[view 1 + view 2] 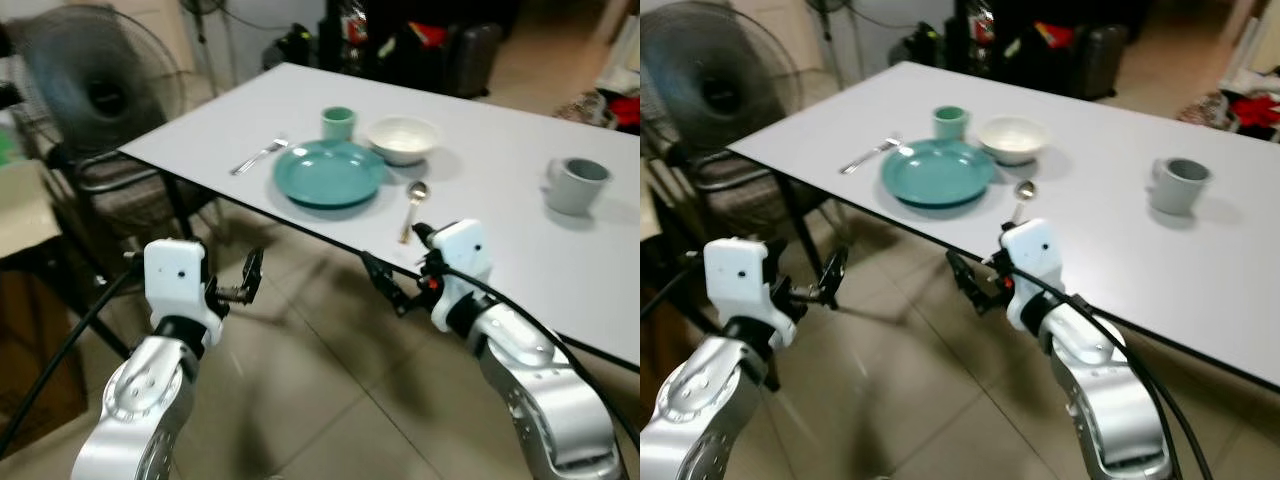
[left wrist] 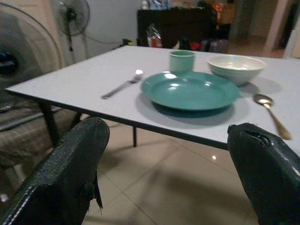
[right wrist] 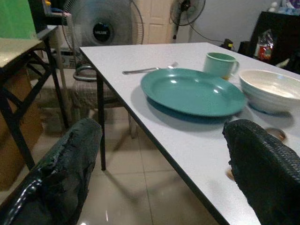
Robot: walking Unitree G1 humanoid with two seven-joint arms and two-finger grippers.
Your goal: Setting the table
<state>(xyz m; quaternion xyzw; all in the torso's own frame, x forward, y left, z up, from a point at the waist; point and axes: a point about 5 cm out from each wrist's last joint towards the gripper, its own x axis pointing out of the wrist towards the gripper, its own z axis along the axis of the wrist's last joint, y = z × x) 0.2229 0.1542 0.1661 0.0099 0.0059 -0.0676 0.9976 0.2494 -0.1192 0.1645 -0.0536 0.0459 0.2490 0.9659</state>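
Teal plate (image 1: 329, 172) near desk (image 1: 520, 250) front edge, fork (image 1: 259, 156) left and spoon (image 1: 412, 208) right, long axes across the edge, left pincer (image 1: 246, 280) and right pincer (image 1: 388, 284) fingers apart over tiled floor (image 1: 320, 390).

Right gripper (image 3: 159, 173): fingers spread wide, higher than the white table (image 3: 187, 140) edge. On the table: teal plate (image 3: 193, 92), green cup (image 3: 220, 64) and cream bowl (image 3: 269, 90) beyond it, fork (image 3: 149, 70) beside it. Fan (image 3: 104, 29) stands far off.
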